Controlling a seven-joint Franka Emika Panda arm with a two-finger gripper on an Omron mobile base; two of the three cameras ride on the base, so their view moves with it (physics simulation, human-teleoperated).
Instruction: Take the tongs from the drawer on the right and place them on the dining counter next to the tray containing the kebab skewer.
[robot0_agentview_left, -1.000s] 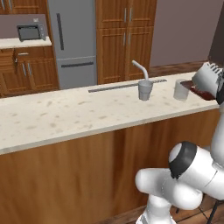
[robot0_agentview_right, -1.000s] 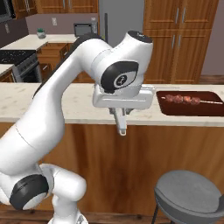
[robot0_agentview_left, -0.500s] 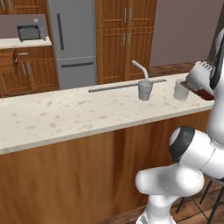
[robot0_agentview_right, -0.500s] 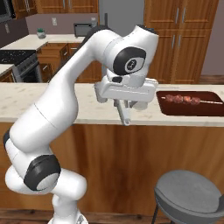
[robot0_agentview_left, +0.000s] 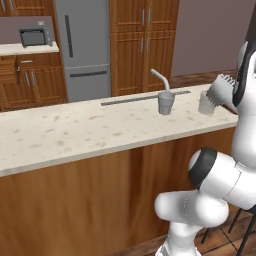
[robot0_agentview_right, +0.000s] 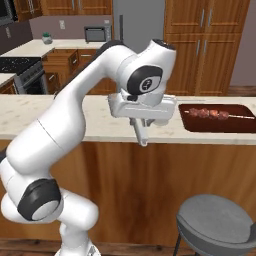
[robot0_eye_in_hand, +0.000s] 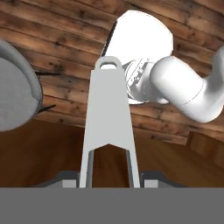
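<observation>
My gripper (robot0_agentview_right: 140, 123) is shut on the tongs (robot0_agentview_right: 142, 135), slim light-grey metal that hangs down from the hand in front of the dining counter (robot0_agentview_right: 50, 120). In the hand view the tongs (robot0_eye_in_hand: 109, 122) run away from my gripper (robot0_eye_in_hand: 110, 177), looped end farthest, over the wooden floor. Seen from the left base, their scalloped ends (robot0_agentview_left: 220, 91) show at the right edge above the dining counter (robot0_agentview_left: 75, 130). The dark reddish-brown tray (robot0_agentview_right: 220, 130) lies just right of the hand, with the kebab skewer (robot0_agentview_right: 210, 113) in it. The drawer is in the back kitchen counter.
A grey cup with a straw (robot0_agentview_left: 165, 101) and a pale glass (robot0_agentview_left: 205, 104) stand on the counter near the hand. A grey stool (robot0_agentview_right: 215, 225) stands below the counter's front, its seat also at the stool (robot0_eye_in_hand: 17, 96). Fridge and wooden cabinets line the far wall.
The arm has barely changed its pose over the counter. The hand with the tongs has shifted slightly along the counter's front edge, still beside the tray. The grip is unchanged.
</observation>
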